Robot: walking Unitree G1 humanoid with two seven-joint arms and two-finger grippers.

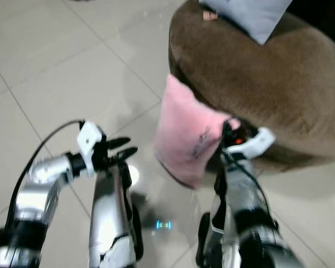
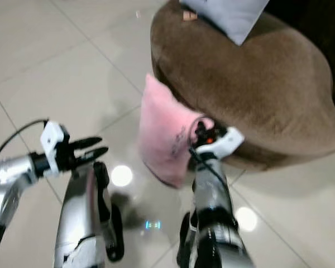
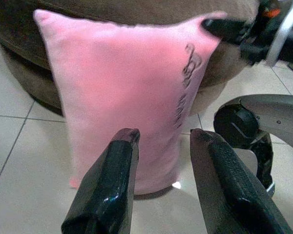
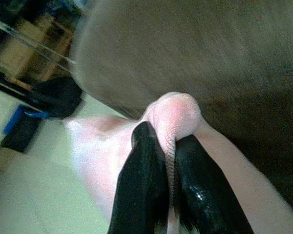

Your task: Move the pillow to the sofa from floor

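Note:
A pink pillow (image 1: 185, 137) stands on the tiled floor, leaning against the front of a round brown sofa (image 1: 268, 78). My right gripper (image 1: 230, 127) is shut on the pillow's upper right corner (image 4: 176, 114), the fabric bunched between its two black fingers (image 4: 144, 185). My left gripper (image 1: 124, 147) is open, a short way to the left of the pillow and pointing at it. In the left wrist view the pillow (image 3: 132, 92) stands just beyond the spread fingers (image 3: 112, 185).
A pale grey-blue cushion (image 1: 248, 14) lies on top of the sofa at the back. Glossy beige floor tiles (image 1: 61, 72) spread out to the left. My legs (image 1: 109, 223) stand below the arms.

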